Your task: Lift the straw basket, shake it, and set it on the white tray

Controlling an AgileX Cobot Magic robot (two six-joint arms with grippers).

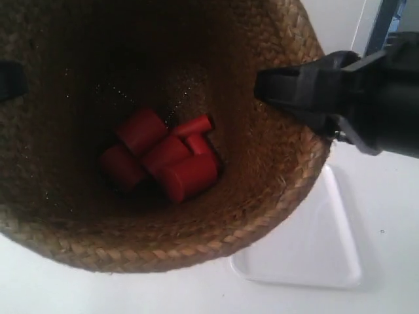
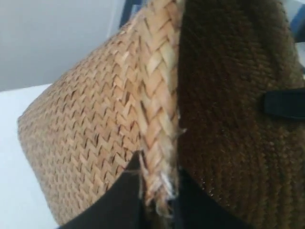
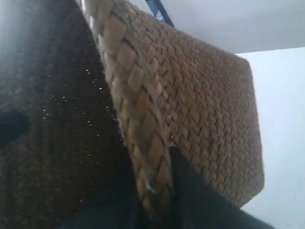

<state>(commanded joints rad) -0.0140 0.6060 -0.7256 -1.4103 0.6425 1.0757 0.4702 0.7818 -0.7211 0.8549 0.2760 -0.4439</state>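
Left pincer [image 2: 159, 188] and right pincer [image 3: 157, 191] each clamp a rim edge of the straw basket [image 1: 163, 252], one finger inside and one outside. Red cylinders [image 1: 167, 157] lie at its bottom. The basket appears lifted. Beyond it the white tray [image 1: 314, 242] shows two edges and two corners uncovered, so the setting-down remains.

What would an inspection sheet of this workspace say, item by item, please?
Surface: white table, plain.
Job's things: straw basket held by its rim, filling the exterior view; white tray beside it, partly hidden, nothing on its visible part.
Clutter: red cylinders heaped inside the basket.
Grippers: left gripper and right gripper each shut on the basket's rim, on opposite sides.
Cables: nothing seen.
Surroundings: pale wall; blue bar behind.
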